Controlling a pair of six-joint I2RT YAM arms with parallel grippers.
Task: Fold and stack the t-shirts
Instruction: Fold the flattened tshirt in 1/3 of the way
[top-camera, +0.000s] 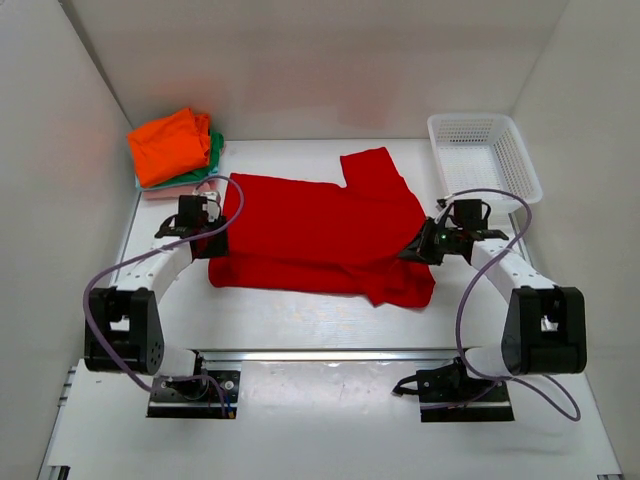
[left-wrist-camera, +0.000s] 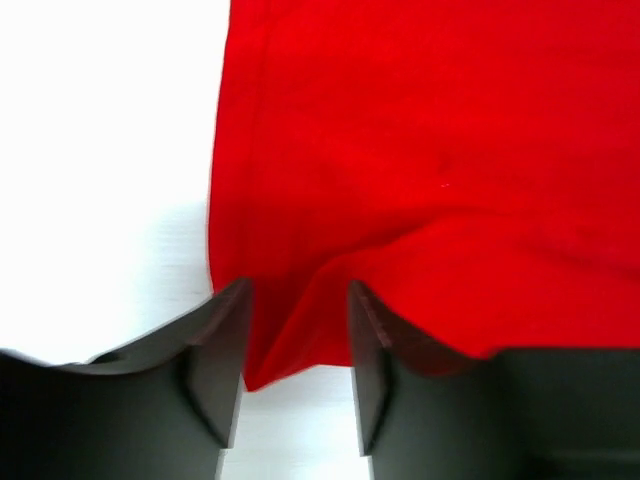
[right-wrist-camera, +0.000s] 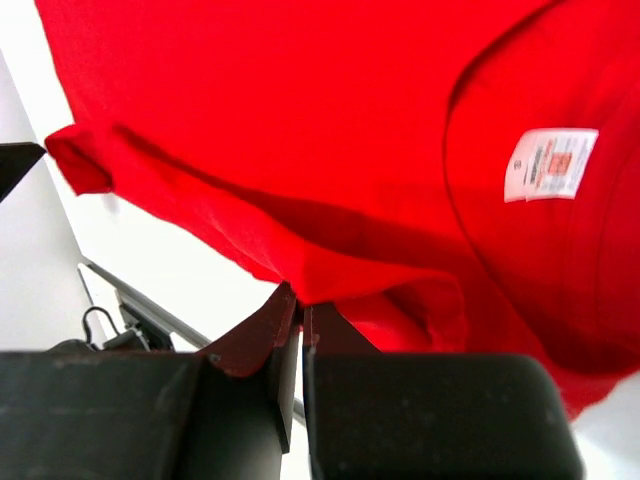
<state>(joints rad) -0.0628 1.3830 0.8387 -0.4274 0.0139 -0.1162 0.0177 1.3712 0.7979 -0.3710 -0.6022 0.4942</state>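
My left pincer (top-camera: 210, 240), at middle left, has its fingers apart. My right pincer (top-camera: 414, 251), at middle right, is pinched tight.

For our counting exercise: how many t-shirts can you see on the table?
5: a red t-shirt spread in the middle; an orange t-shirt atop a green t-shirt, a light blue t-shirt and a pale pink t-shirt, piled far left. More may be hidden.

White table (top-camera: 300, 320): red t-shirt (top-camera: 310, 235) spread centre, folded t-shirt stack (top-camera: 172, 150) far-left, basket (top-camera: 484, 150) far-right.

White arm links (top-camera: 165, 262), black joints (top-camera: 122, 330), looping purple cables (top-camera: 497, 192).
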